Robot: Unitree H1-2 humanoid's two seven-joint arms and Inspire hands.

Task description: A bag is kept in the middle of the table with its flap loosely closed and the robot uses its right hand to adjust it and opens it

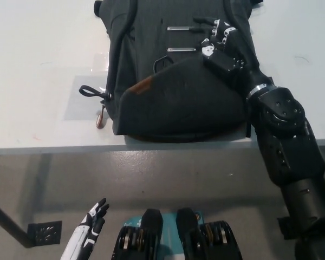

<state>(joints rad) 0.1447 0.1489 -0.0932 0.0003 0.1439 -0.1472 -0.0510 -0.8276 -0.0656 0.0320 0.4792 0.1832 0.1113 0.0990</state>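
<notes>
I see my right hand (221,46) reaching from the lower right across the bag (176,70) in the upper middle of the frame on the worktop (38,70), fingers grasping the lifted flap (179,92). My left hand (92,227) rests at lower left, fingers released.

White table (38,59) fills the upper half, its front edge running straight across just below centre. A clear glossy patch (81,100) lies on the top at about 9 o'clock. Below the edge, grey glossy floor (168,173) with soft reflections. Dark table leg (5,219) and black foot plate (45,233) at 7 o'clock.
</notes>
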